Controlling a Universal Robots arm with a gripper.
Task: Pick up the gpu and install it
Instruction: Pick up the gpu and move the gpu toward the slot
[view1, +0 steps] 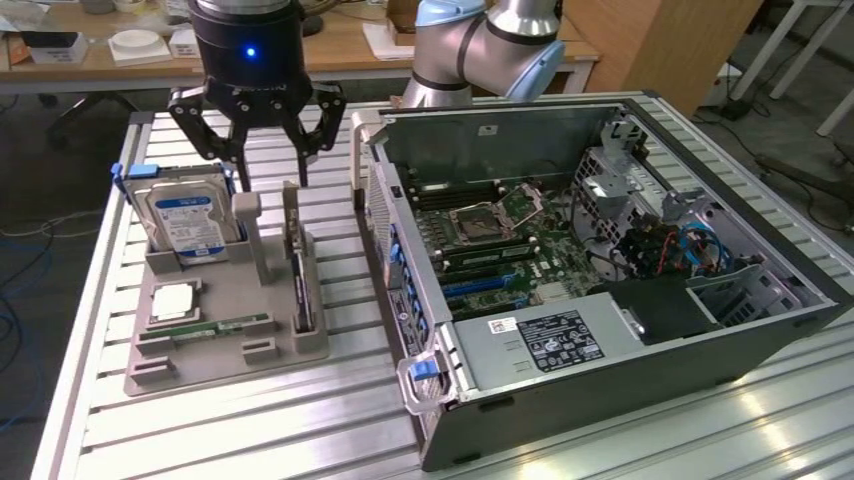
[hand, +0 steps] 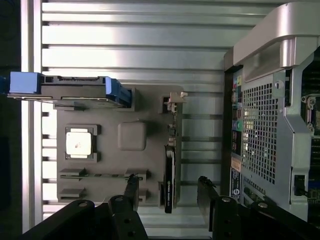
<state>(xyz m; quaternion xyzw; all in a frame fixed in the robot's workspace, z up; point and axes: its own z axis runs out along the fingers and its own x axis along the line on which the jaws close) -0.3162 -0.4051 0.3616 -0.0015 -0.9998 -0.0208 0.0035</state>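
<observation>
Exterior view: open computer case (view1: 601, 270) lying on its side, motherboard (view1: 501, 235) exposed, card slots not filled. Wrist view gets mostly the case's perforated outer wall, and only a sliver of the inside. The wrist view looks straight down on the grey holder tray (hand: 110, 112) and shows the fingers' spacing against the card, which the exterior view doesn't give.

Surface: ribbed aluminium tabletop (view1: 267, 440), with the tray on the exterior view's left and the case on its right. Behind it are the arm (view1: 481, 45) and a wooden desk (view1: 334, 50) with small white items; cables on the floor.

Tray holds a hard drive (view1: 194, 225) upright at the far end, a processor chip (view1: 174, 300), a memory stick (view1: 214, 328), and the gpu (view1: 300, 275) standing on edge in its slot on the case side.

End effector (view1: 271, 178) is spread wide and holds nothing. It hangs over the middle of the tray, fingertips well above the card's top end. From the wrist, the gpu (hand: 170, 155) runs edge-on between the two fingers (hand: 131, 187), clear gap each side, no contact visible.
</observation>
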